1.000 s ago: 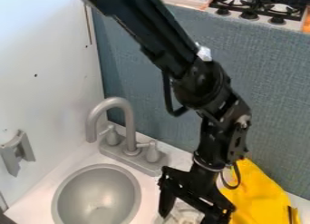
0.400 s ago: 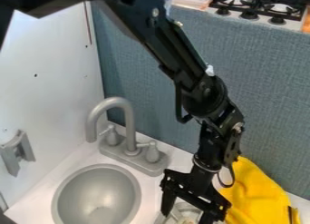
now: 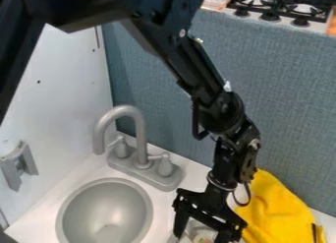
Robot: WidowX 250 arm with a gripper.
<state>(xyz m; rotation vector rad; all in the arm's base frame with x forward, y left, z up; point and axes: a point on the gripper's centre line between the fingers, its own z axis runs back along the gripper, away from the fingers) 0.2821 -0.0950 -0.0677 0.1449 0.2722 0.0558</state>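
Now, bottom centre of the frame, the black gripper (image 3: pixel 202 236) hangs fingers apart, a pale dish (image 3: pixel 196 231) between them, yellow cloth (image 3: pixel 275 207) off to the right.

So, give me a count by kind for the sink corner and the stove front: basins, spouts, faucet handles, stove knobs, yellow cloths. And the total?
Basin: 1
Spout: 1
Faucet handles: 2
Stove knobs: 3
Yellow cloth: 1
Total: 8
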